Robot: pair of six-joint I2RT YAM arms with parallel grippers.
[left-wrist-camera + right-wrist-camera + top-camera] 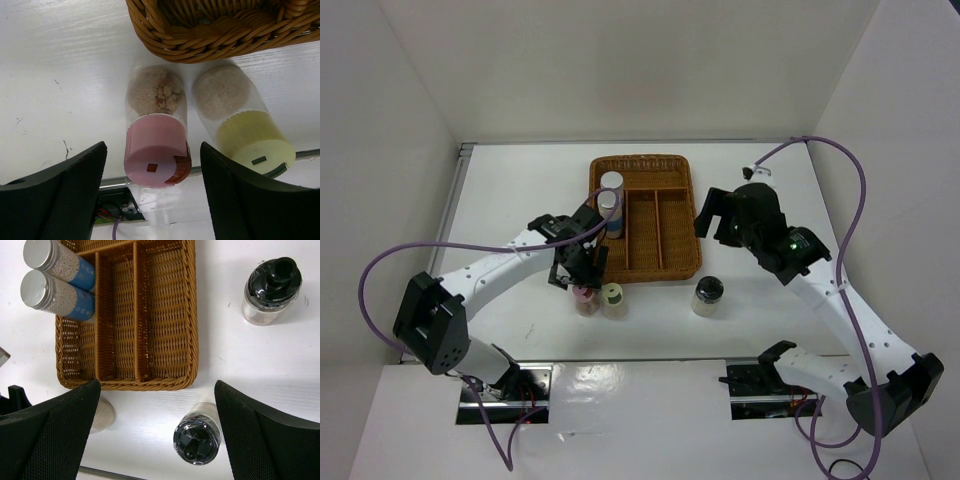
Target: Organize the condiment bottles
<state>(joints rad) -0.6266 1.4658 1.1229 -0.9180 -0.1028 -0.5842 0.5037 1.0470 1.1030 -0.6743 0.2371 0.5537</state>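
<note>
Left gripper [152, 147] straddling the pink-capped clear cylindrical shaker [156, 125], jaws apart, not touching it.
The shaker is standing on the white table [60, 75] beside the yellow-green-capped shaker [240, 120], near the brown wicker tray [200, 42]. Two white silver-capped shakers [57, 262] [55, 295] are sitting in the tray's left compartment. The right gripper [156, 395] is hovering wide open.
</note>
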